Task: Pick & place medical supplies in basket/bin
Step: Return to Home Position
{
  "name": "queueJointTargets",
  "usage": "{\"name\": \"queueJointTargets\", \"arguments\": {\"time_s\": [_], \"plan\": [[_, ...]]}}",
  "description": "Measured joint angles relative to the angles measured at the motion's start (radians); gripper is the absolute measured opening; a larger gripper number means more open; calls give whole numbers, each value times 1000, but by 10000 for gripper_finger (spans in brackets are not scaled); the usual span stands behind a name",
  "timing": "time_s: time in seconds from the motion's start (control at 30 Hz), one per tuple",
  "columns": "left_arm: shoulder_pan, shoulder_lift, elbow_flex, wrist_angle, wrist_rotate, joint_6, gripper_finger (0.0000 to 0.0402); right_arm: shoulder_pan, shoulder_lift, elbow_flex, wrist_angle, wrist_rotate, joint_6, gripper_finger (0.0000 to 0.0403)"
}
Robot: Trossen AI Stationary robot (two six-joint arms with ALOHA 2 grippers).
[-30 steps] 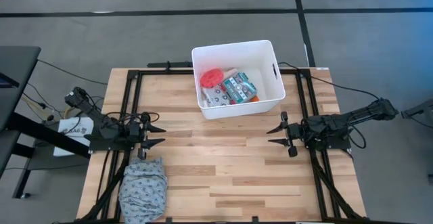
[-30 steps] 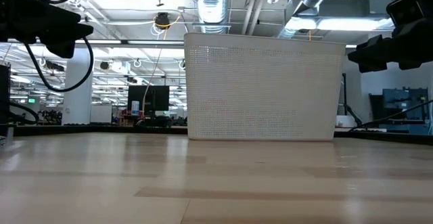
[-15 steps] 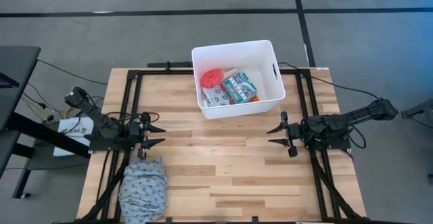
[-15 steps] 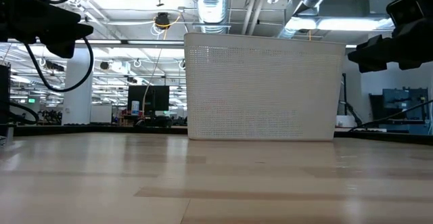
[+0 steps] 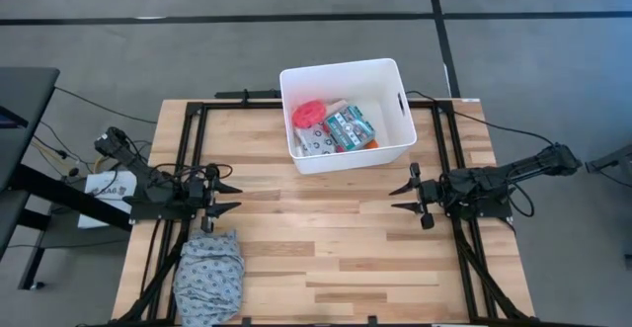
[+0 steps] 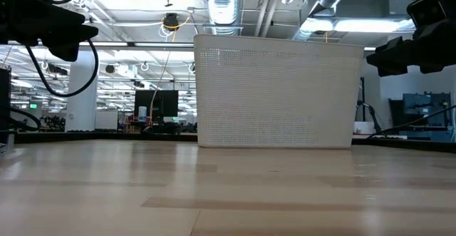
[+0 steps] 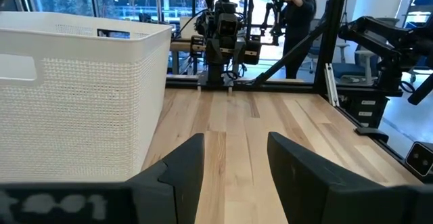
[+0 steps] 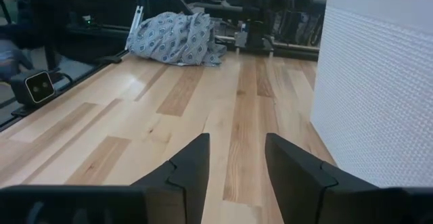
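The white tub [image 5: 348, 115] stands at the table's far middle and rests on its base; it fills the low view as a perforated wall [image 6: 278, 93]. Inside it lie a pink round disc [image 5: 308, 112], a green-and-red box [image 5: 349, 123], a white packet with black print [image 5: 316, 143] and an orange item [image 5: 370, 143]. My left gripper [image 5: 233, 196] hovers open at the table's left side, pointing right. My right gripper [image 5: 395, 197] hovers open at the right side, pointing left. Both are well short of the tub.
A grey patterned cloth bundle [image 5: 209, 276] lies at the table's near left corner, just below my left gripper, and shows in the right wrist view as a heap [image 8: 177, 38]. Bare wood [image 5: 316, 228] spans between the grippers. A person stands far off [image 7: 298, 14].
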Motion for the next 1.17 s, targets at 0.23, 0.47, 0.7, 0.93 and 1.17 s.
{"name": "queueJointTargets", "arguments": {"time_s": [0.23, 0.47, 0.7, 0.93, 1.17], "plan": [[0, 0, 0, 0, 0, -6, 151, 0, 0, 0, 0, 0, 0, 137], [0, 0, 0, 0, 1, -6, 151, 0, 0, 0, 0, 0, 0, 139], [0, 0, 0, 0, 2, 6, 151, 0, 0, 0, 0, 0, 0, 137], [0, 0, 0, 0, 2, 7, 151, 0, 0, 0, 0, 0, 0, 138], [0, 0, 0, 0, 2, 1, 151, 0, 0, 0, 0, 0, 0, 139]]}}
